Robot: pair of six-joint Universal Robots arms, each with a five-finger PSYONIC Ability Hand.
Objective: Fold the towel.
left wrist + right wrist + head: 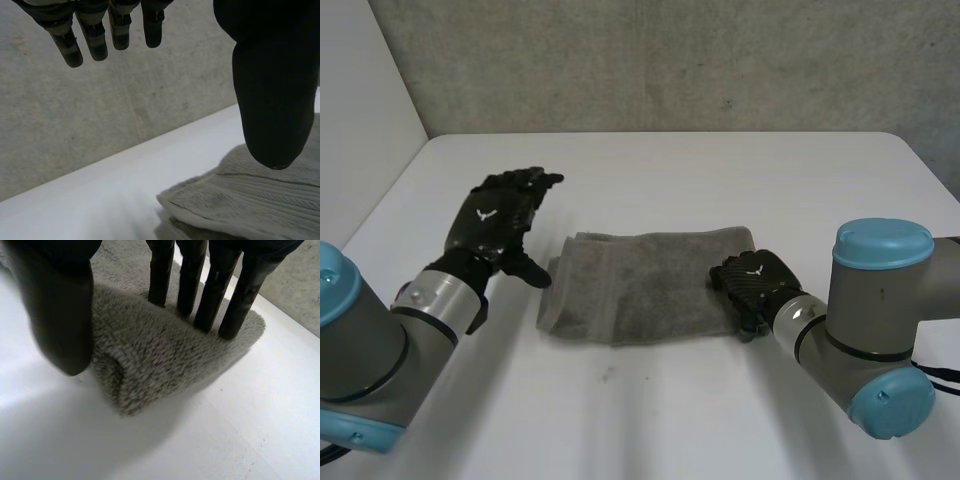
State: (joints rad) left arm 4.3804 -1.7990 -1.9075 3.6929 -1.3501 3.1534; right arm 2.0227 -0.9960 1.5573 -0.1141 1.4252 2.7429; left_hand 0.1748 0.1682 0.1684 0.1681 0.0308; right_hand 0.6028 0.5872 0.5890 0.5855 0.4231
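Straight fingers (pixel 190 280) of the right hand (pixel 752 280) press on the right end of the folded grey terry towel (pixel 640 285), thumb beside it. Spread and holding nothing, the left hand (pixel 495 225) hovers just beside the towel's left edge above the white table (pixel 670 170).

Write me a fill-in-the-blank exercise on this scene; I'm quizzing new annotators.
1. The towel on the white table lies ___, not spread out.
2. The right hand rests straight fingers ___ the towel.
3. The left hand holds nothing and is ___ (open or shut).
Missing words: folded; on; open.
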